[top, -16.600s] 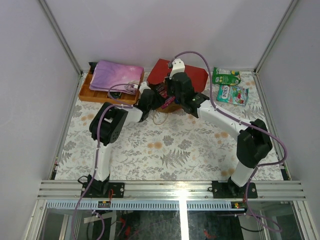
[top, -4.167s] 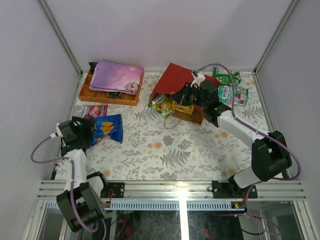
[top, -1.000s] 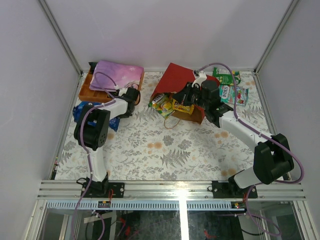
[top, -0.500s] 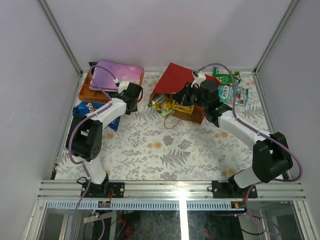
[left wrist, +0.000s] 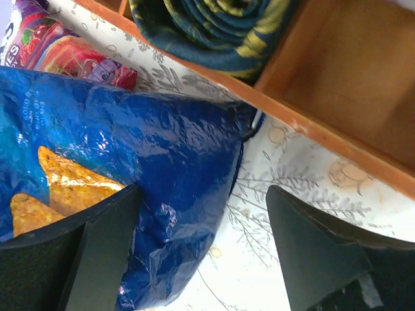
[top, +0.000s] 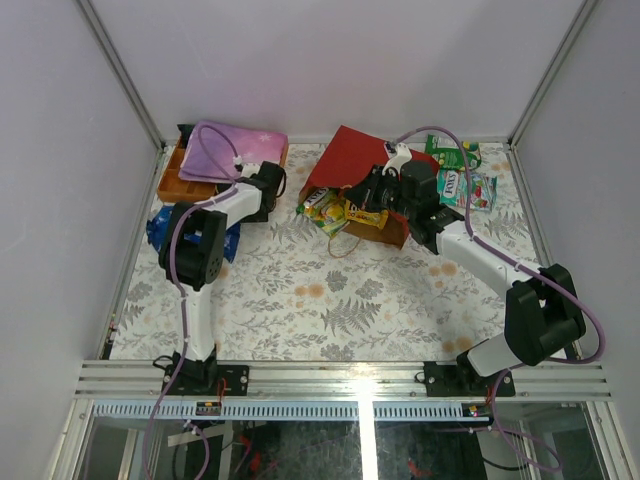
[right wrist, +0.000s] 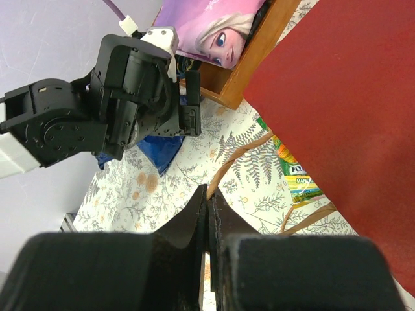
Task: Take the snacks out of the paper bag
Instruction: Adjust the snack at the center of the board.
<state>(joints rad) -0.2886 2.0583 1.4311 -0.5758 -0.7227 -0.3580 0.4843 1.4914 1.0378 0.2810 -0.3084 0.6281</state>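
Unloading is partly done. The red paper bag point(top: 352, 160) lies tipped at the back of the worktop point(top: 330, 290), its mouth turned toward the left arm, with yellow and green packets point(top: 335, 210) bunched in the opening and not yet clear of it. Two green packs point(top: 452, 152) lie on the worktop just right of the bag.

The left claw point(left wrist: 202, 214) hangs released, fingers wide apart, over the blue Doritos bag point(left wrist: 130, 149). That bag lies flat on the worktop beside the wooden tray point(left wrist: 337, 91), with a red-purple packet point(left wrist: 58, 48) next to it. The blue bag's right end is between the fingers.

The right claw point(right wrist: 209, 207) is at the mouth of the paper bag with its fingers pressed together. The bag's cord handle point(right wrist: 237, 152) is pinched between them.

The step in hand looks like closing on the blue Doritos bag again to set it in place. The next snack would then call for the left claw to cross from the tray side to the bag's mouth, well apart from it now, and close on one glossy packet without dragging the others.
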